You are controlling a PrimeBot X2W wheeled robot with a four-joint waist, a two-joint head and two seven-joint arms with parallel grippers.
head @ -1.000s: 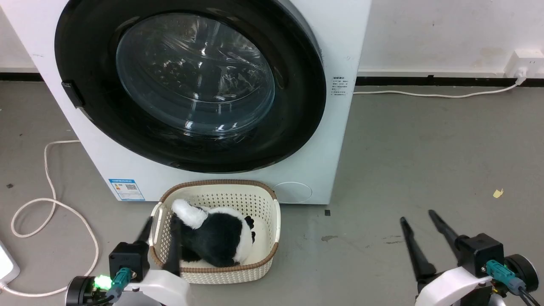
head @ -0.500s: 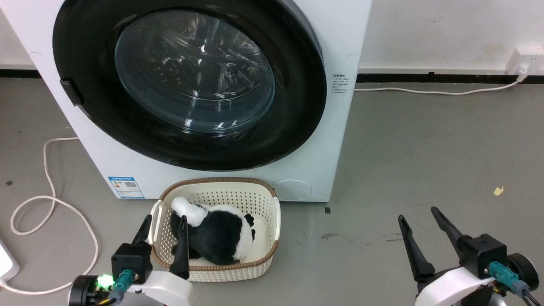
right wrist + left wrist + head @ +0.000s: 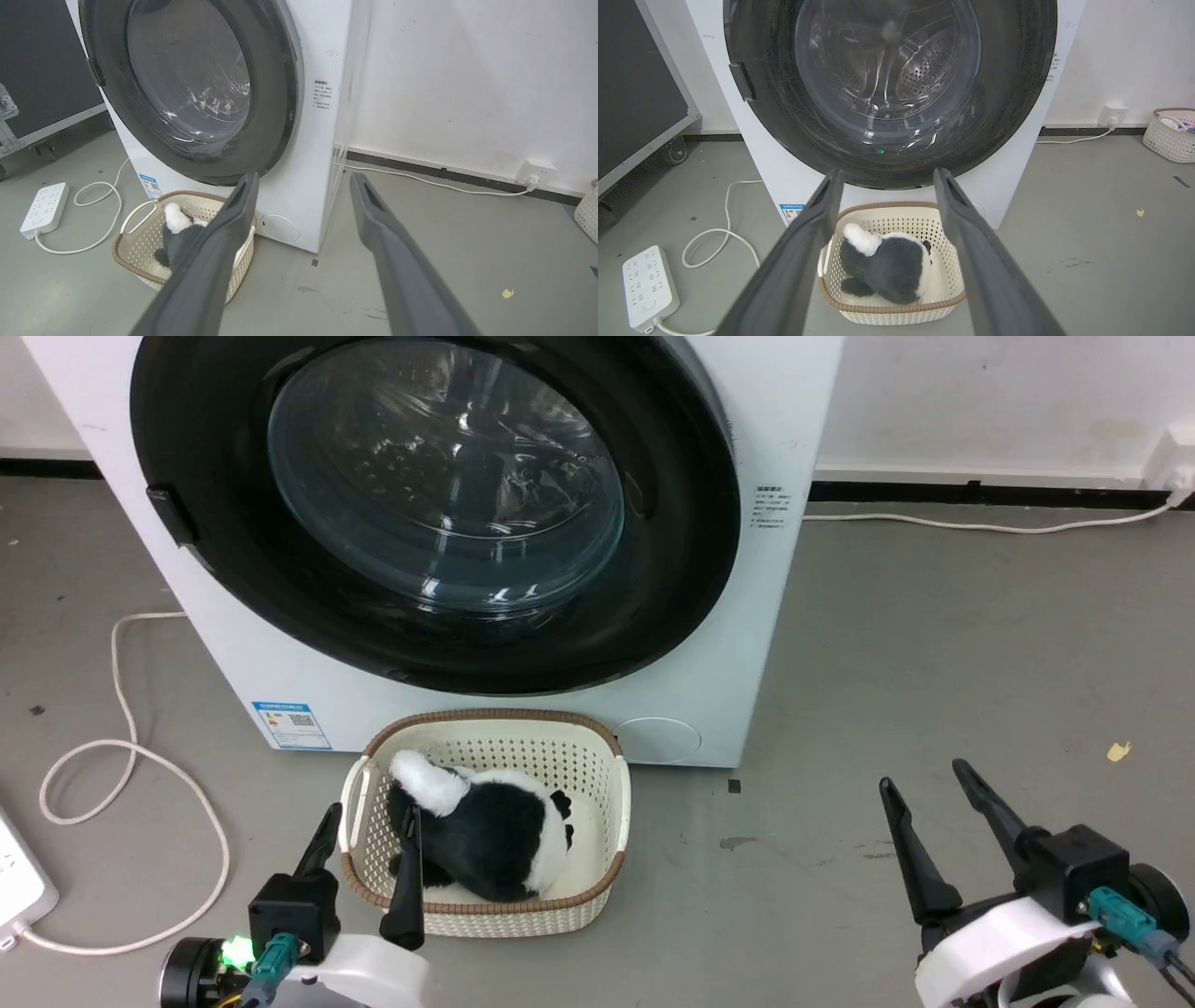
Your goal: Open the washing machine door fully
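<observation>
The washing machine [image 3: 780, 420] stands on the grey floor [image 3: 934, 663] against a white wall. The washing machine door [image 3: 439, 513] covers most of its front. The door looks shut flush against the white panel, though the seam is hard to read from these angles. Its small black handle tab [image 3: 175, 515] sits on the left edge of the glossy black ring. In the left wrist view the perforated drum [image 3: 924, 70] shows through the bulging glass. A blue label [image 3: 291, 724] is at the lower left of the front and a round filter cap [image 3: 658, 740] at the lower right.

Just in front of the machine a cream basket [image 3: 492, 717] rests on the floor with a black-and-white plush toy [image 3: 495, 835] lying in it. The left end effector [image 3: 372, 809] is at the basket's near left corner, its two fingers apart and holding nothing. The right end effector [image 3: 921, 775] is over bare floor well to the right of the basket, fingers spread and empty. Both are well apart from the door. A white power strip [image 3: 647, 287] and a looped cable [image 3: 121, 756] lie on the floor to the left.
</observation>
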